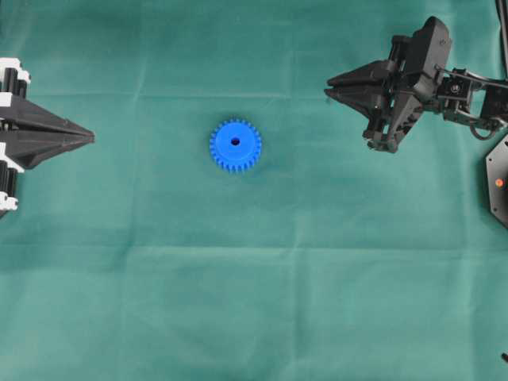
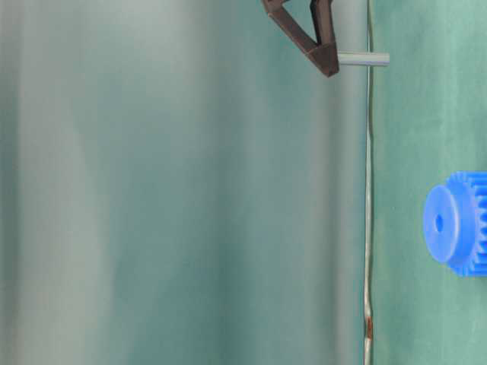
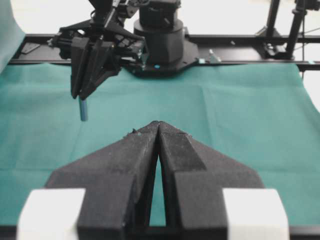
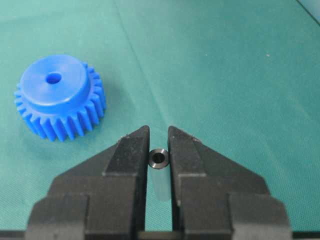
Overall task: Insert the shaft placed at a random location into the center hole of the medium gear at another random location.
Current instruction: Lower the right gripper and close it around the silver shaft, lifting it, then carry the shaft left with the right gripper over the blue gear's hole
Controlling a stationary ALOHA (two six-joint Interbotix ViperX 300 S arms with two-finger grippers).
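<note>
The blue medium gear [image 1: 235,145] lies flat on the green cloth near the middle, its dark center hole [image 1: 235,142] facing up. It also shows in the right wrist view [image 4: 59,96] and in the table-level view [image 2: 455,222]. My right gripper [image 1: 329,87] hangs above the cloth to the gear's right, shut on the shaft [image 4: 159,175], a short grey pin held upright between the fingertips. The shaft sticks out below the fingers in the table-level view [image 2: 364,58] and in the left wrist view [image 3: 83,109]. My left gripper [image 1: 91,138] is shut and empty at the left edge.
The right arm's black base [image 3: 159,42] and a black frame rail stand at the far edge of the cloth. A black plate with a red dot [image 1: 498,182] sits at the right edge.
</note>
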